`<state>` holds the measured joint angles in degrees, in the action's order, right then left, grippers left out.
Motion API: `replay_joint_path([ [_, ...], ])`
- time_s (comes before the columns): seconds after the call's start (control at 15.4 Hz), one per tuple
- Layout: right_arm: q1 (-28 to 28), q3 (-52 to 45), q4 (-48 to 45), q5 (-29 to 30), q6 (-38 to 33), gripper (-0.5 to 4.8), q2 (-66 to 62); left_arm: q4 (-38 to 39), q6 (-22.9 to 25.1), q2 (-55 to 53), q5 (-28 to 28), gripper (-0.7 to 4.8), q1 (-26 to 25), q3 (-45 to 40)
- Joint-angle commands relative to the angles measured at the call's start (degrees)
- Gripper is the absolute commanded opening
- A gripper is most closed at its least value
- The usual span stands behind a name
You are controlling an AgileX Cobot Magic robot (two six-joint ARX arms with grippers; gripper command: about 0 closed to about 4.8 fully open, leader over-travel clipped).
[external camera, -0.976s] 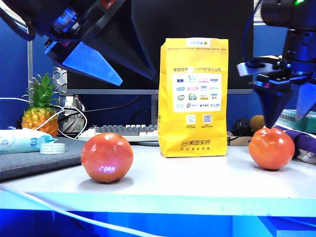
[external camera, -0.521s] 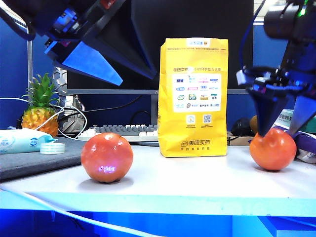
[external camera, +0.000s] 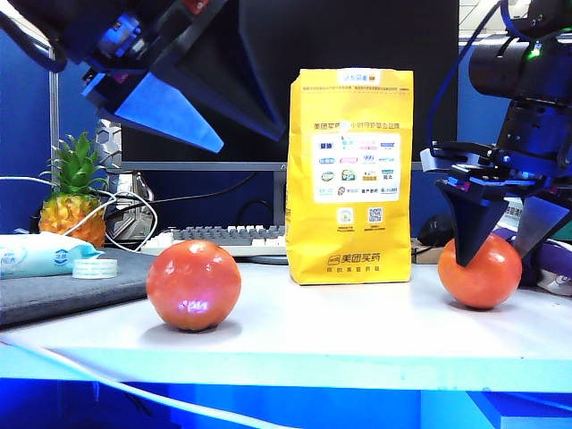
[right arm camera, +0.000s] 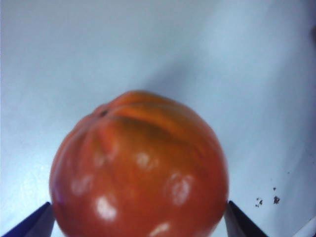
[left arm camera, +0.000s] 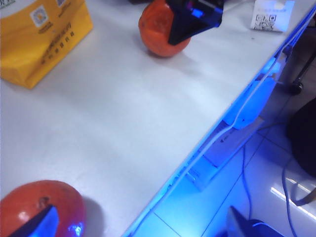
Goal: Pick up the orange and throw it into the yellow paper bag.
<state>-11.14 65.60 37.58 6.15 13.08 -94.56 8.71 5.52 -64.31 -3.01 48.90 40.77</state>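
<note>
White surface (external camera: 357,331), blue-lit along front edge; dark monitor and keyboard (external camera: 228,238) behind. Grey mat at left edge carrying wipes pack (external camera: 36,255) and tape roll (external camera: 95,268); pineapple (external camera: 73,192) further back.

Yellow paper bag (external camera: 350,177) upright at centre, set back from the front edge, top folded, white logo panel and QR code facing camera.

Left gripper (external camera: 201,125) high above left side of surface, well clear of everything; fingers (external camera: 165,112) wide, holding nothing. One blue fingertip seen in left wrist view over the paler fruit.

Right gripper (external camera: 500,234) low at right side, pointing down, fingers (external camera: 466,223) spread wide on either side of the orange, tips level with its upper half. Contact not certain; fruit not lifted.

Paler orange fruit (external camera: 194,284) left of bag, near front edge, resting alone on the surface.

Orange (external camera: 480,271) on the surface right of bag, apart from it. In right wrist view, orange (right arm camera: 140,170) fills the space between the two fingertips (right arm camera: 242,222), stem dimple uppermost. In left wrist view, same orange (left arm camera: 160,32) partly covered by right gripper (left arm camera: 195,17), bag (left arm camera: 42,39) beside.
</note>
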Motion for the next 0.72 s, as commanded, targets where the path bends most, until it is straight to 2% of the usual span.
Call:
replay_joint_path([
  [0.07, -0.09, 0.2, -2.45, 0.2, -0.17, 3.23, 0.22, -1.95, 0.02, 0.09, -0.24, 4.79, -0.04, 0.28],
  [0.2, -0.09, 0.2, -3.58, 0.2, -0.2, 2.03, 0.22, -1.97, 0.02, 0.09, -0.22, 4.79, -0.04, 0.28],
  [0.33, -0.09, 0.42, -4.5, 0.59, -0.22, 1.5, 0.26, -2.23, 0.22, 0.09, 0.76, 4.79, -0.04, 0.28],
  [0.65, -0.37, 5.68, 3.58, 3.39, -0.17, 1.28, 7.67, -8.46, 1.55, 0.11, 0.81, 4.79, -0.09, 0.33],
  [0.72, -0.37, 6.23, 4.44, 7.19, -0.72, 1.12, 12.96, -12.26, 2.23, 0.11, 0.81, 4.79, -0.09, 0.5],
])
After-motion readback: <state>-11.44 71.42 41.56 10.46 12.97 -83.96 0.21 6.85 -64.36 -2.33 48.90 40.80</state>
